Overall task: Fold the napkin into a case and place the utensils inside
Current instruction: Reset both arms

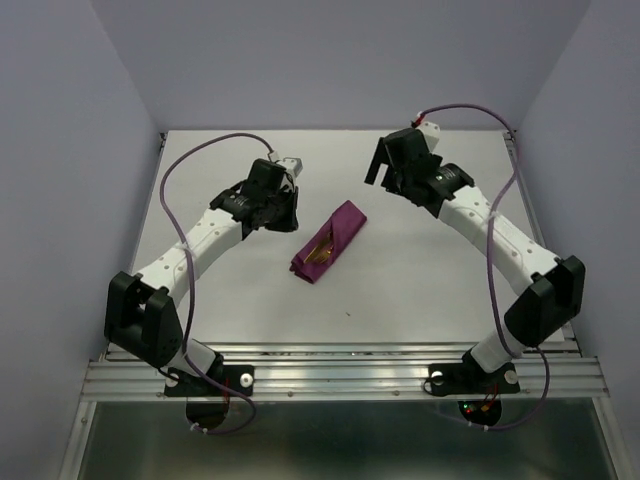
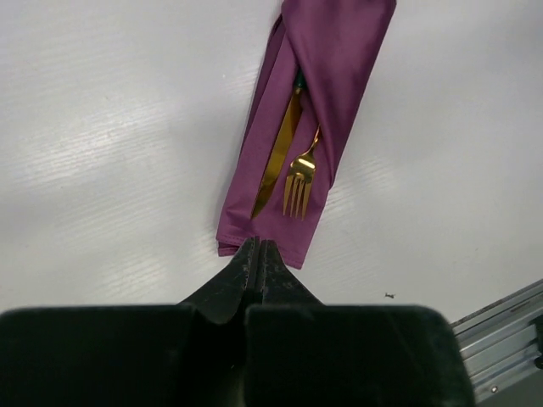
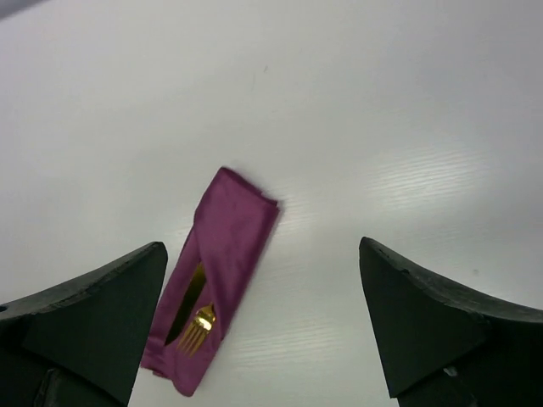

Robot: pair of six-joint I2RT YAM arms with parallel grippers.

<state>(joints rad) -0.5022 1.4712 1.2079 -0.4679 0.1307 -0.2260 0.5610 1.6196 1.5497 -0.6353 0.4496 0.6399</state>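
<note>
Plum-purple cloth, folded into a narrow case [image 1: 328, 243], lies slantwise near the middle of the white worktop [image 1: 420, 290], running from near left to far right between the two arms. A gold knife [image 2: 276, 161] blade and a small gold fork [image 2: 299, 182] head show side by side below a slanting flap, with the handles tucked out of sight under the cloth. With both utensils inside the fold, the task looks as good as done.

The left gripper [image 2: 257, 254] is pressed together with nothing between its fingers, its tips pointing at the near end of the case. Seen from above, it stands off to the left of the cloth. The right gripper [image 3: 261, 248] is spread wide and empty, raised over the far right of the worktop and well apart from the case.

The cloth looks thin, soft and smooth, so it would likely sag and slip, and lifting a single layer could undo the fold. The utensils are stiff and slim and might slide out of the open end if it were tipped. Any adjustment would be safest with a pinch through all the layers at the closed far end, or a flat nudge along a long edge.
</note>
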